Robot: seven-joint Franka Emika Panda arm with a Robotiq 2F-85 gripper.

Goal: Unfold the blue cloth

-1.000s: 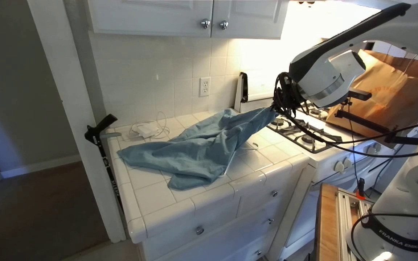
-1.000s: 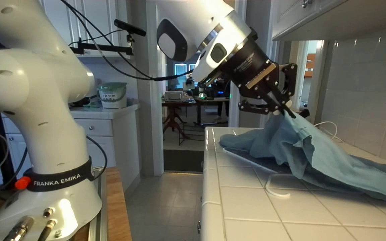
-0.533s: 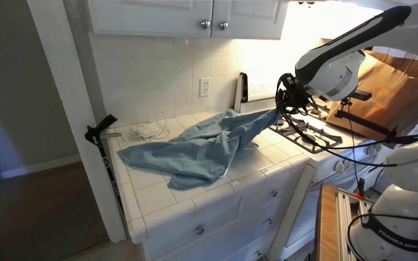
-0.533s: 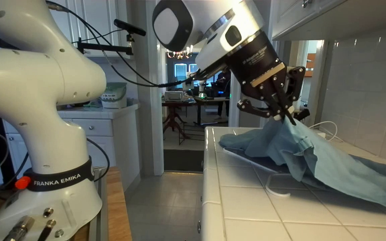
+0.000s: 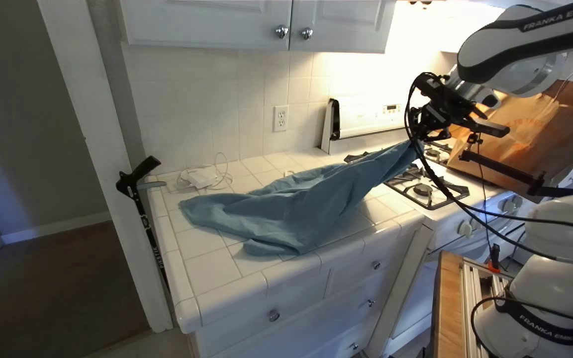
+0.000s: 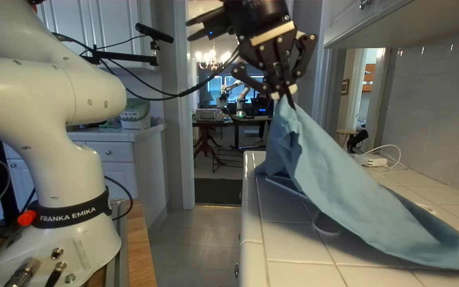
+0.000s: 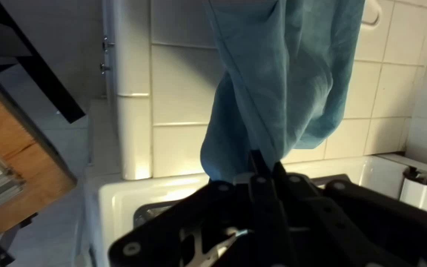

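The blue cloth lies rumpled across the white tiled counter in an exterior view, its raised corner stretched toward the stove. My gripper is shut on that corner, well above the counter, and the fabric slopes down from it in long folds. In the wrist view, the dark fingertips pinch the cloth, which hangs away toward the top of the picture. One loose fold droops beside the fingers. The pinched edge itself is hidden between them. Much of the far part still rests on the tiles, folded over itself.
The stove adjoins the counter, with a brown paper bag behind the arm. A white charger with its cable sits by the back wall. Partly under the cloth is a white hook-shaped piece. A black-handled grabber leans at the counter's end.
My gripper has risen and drawn back toward the robot's base and stove, still pinching the corner. The cloth is pulled tauter and higher, and its far end has slid slightly along the counter.
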